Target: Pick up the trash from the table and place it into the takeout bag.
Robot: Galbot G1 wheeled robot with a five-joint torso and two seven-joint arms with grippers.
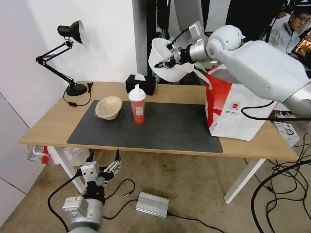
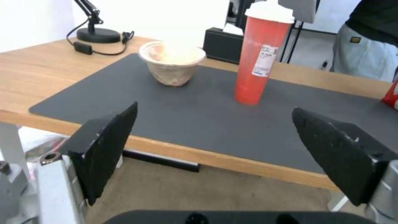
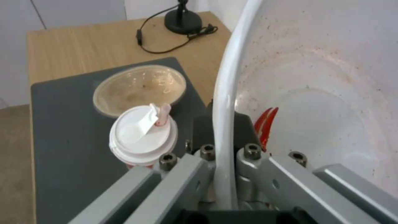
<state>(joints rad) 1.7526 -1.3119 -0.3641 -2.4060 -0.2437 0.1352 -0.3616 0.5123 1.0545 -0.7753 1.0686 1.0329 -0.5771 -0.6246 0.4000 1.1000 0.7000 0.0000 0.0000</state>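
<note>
While the cup (image 1: 137, 103) stands, a lamp (image 1: 69, 58) looms behind.

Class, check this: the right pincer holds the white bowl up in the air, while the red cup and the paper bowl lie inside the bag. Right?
Not quite. The right pincer does hold the white bowl aloft, but the head view shows the red cup and paper bowl on the table's mat, outside the bag.

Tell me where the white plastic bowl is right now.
In the head view, the white plastic bowl is held in the air, tilted, by the right gripper, pinched at its rim behind the table and just left of the takeout bag.
</note>
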